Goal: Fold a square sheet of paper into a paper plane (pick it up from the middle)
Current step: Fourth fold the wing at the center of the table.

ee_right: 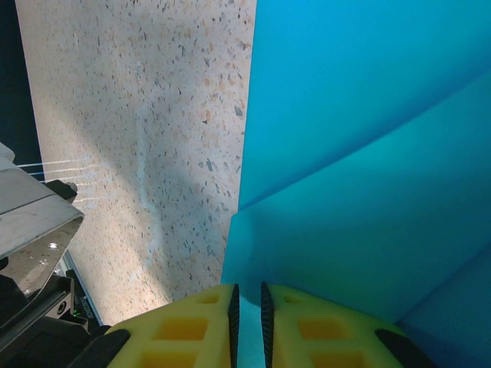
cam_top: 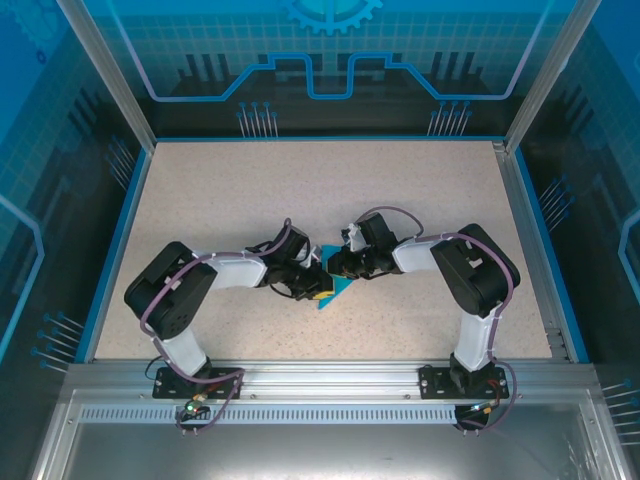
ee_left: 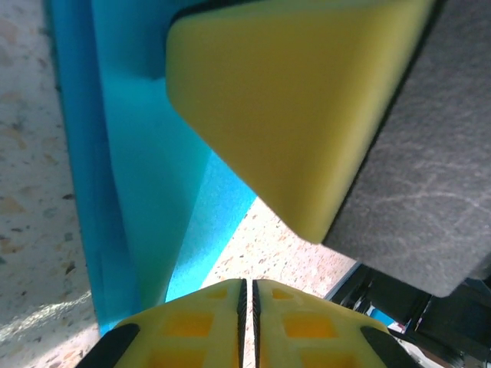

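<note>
Looking down, you've got the folded cyan sheet of paper (cam_top: 335,293) sitting in the middle of the bench (cam_top: 400,190), right where both arms meet. Your right hand (ee_right: 247,290) is over the sheet with its fingers slightly apart, while your left hand (ee_left: 247,285) has its fingers pressed together beside the paper.

Your left arm (cam_top: 175,295) and right arm (cam_top: 480,270) had bulky black joint housings and white links, each trailed by a looping grey-purple cable (cam_top: 146,318). Both ended in black base plates (cam_top: 190,380). Your left claw (ee_left: 247,290) and right claw (ee_right: 247,293) had yellow fingers with square pockets and black edging.
</note>
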You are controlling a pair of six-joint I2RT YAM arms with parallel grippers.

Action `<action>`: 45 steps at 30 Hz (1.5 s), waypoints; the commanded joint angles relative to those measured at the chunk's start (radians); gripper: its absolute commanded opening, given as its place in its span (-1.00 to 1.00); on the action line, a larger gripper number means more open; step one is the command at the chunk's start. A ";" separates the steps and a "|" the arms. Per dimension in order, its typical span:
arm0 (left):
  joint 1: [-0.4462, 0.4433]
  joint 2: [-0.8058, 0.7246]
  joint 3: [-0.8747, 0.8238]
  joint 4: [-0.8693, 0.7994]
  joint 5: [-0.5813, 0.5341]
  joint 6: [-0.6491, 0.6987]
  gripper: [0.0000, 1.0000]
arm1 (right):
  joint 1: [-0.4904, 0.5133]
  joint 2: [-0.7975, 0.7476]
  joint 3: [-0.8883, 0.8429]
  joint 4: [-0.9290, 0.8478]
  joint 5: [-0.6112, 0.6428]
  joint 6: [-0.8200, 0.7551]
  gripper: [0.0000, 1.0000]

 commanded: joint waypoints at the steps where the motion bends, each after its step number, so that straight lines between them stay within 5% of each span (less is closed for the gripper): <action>1: 0.002 0.010 -0.013 0.020 -0.018 0.005 -0.73 | 0.005 0.083 -0.034 -0.109 0.078 -0.015 -0.63; 22: 0.001 0.036 -0.158 0.011 -0.042 0.010 -0.75 | 0.005 0.093 -0.031 -0.121 0.089 -0.019 -0.63; 45: -0.036 -0.016 -0.138 -0.351 -0.025 0.222 -0.75 | 0.011 0.085 -0.050 -0.139 0.130 0.002 -0.66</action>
